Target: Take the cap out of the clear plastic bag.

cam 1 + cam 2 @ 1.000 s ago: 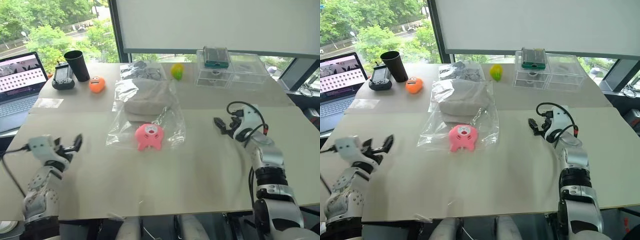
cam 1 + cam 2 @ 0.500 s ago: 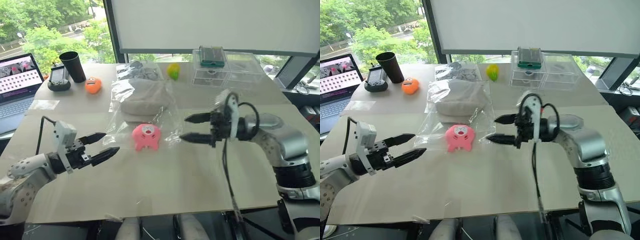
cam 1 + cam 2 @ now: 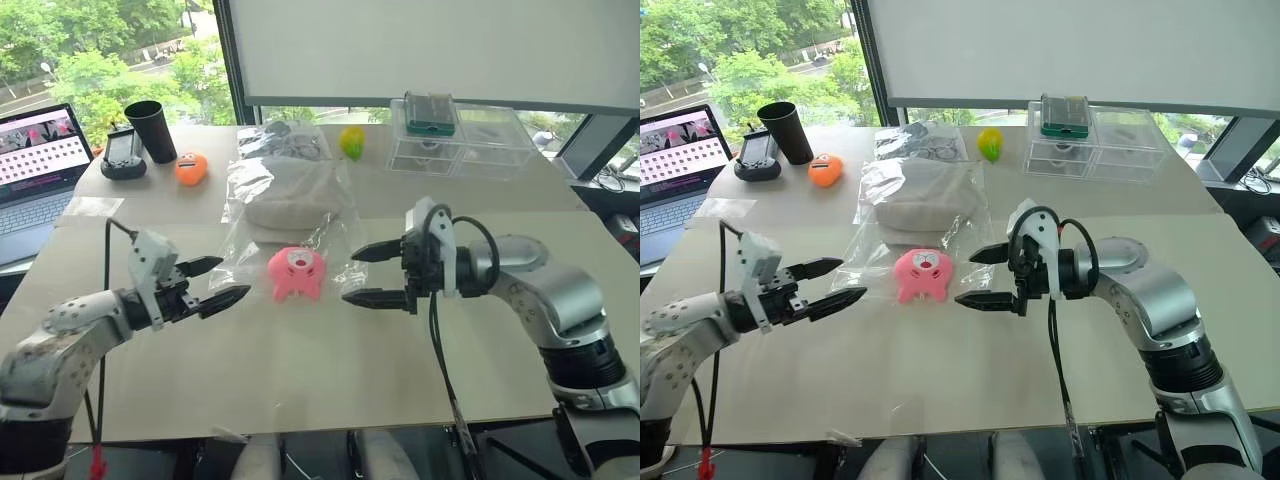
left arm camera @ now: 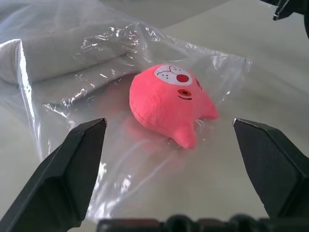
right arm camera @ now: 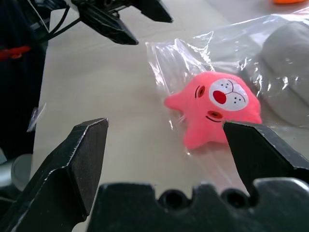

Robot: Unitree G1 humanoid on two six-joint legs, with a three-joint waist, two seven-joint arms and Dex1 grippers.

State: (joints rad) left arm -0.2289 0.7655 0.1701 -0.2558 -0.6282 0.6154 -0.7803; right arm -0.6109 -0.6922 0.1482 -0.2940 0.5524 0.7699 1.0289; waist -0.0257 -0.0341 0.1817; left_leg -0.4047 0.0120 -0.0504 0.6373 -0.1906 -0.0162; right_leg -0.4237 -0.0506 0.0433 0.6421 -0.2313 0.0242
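- While both arms hang over the bench [image 3: 330, 400] in the head views, the left end effector [image 3: 228, 282] and right end effector [image 3: 364, 272] each stand with fingers spread wide and nothing between them, pointing at each other across the near end of the clear plastic bag [image 3: 245, 252].
- Between the two end effectors lies a pink plush toy [image 3: 296, 273], resting on the bag's near end; the cap [image 3: 292, 195] sits beyond them inside the bag, farther from both than the toy.
- Left wrist view: fingers apart, the toy [image 4: 169, 104] straight ahead on crinkled film, the cap [image 4: 58, 53] behind it under plastic.
- Right wrist view: fingers apart, the toy [image 5: 217, 108] ahead, the cap [image 5: 289, 63] past it, the left end effector [image 5: 120, 19] opposite.
- Risk, as judged: the toy blocks the near approach, so a closing grip may catch it or slippery film instead of the cap.
- Risk, as judged: which end of the bag is open cannot be told; pulling at the wrong end would drag bag and cap together.
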